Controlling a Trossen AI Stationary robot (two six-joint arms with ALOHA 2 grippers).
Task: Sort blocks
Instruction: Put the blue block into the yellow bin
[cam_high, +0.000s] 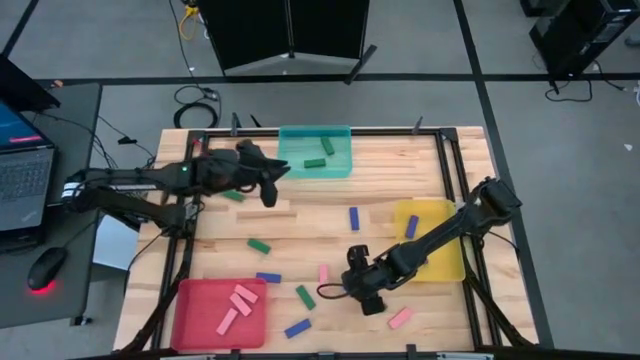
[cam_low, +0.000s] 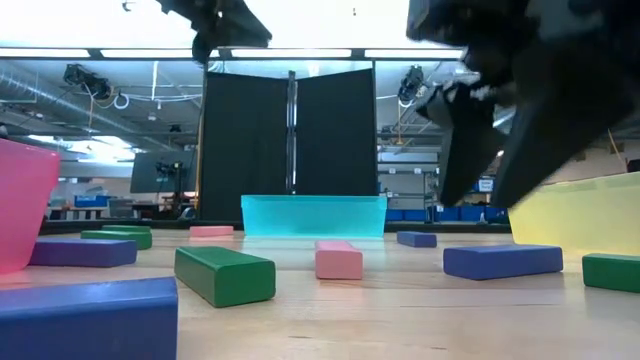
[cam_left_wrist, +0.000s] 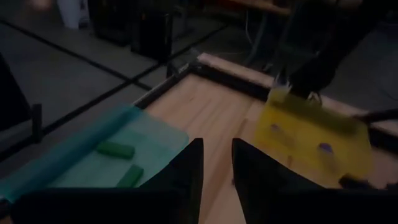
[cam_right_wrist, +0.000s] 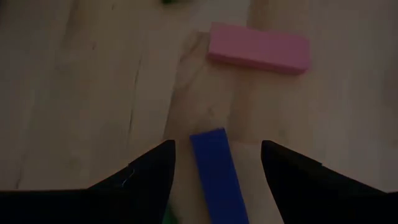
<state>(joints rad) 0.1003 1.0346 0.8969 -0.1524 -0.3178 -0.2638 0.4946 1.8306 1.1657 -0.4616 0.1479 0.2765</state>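
My right gripper (cam_right_wrist: 214, 158) hangs open over the table's near middle (cam_high: 352, 286), pointing down at a slant. A blue block (cam_right_wrist: 216, 171) lies flat on the wood between and below its fingers, which are clear above the block (cam_low: 500, 260). A pink block (cam_right_wrist: 258, 46) lies just beyond. My left gripper (cam_left_wrist: 216, 171), at the far left beside the teal tray (cam_high: 275, 176), points nearly level across the table; its fingers stand narrowly apart with nothing between them. Two green blocks (cam_left_wrist: 115, 149) lie in the teal tray (cam_high: 342, 135).
A red tray (cam_high: 190, 320) at the near left holds pink blocks; a yellow tray (cam_high: 445, 260) at the right holds two blue ones. Loose green (cam_high: 259, 244), blue (cam_high: 353, 218) and pink (cam_high: 400, 318) blocks are scattered over the wood. A laptop and mouse sit beyond the table's left edge.
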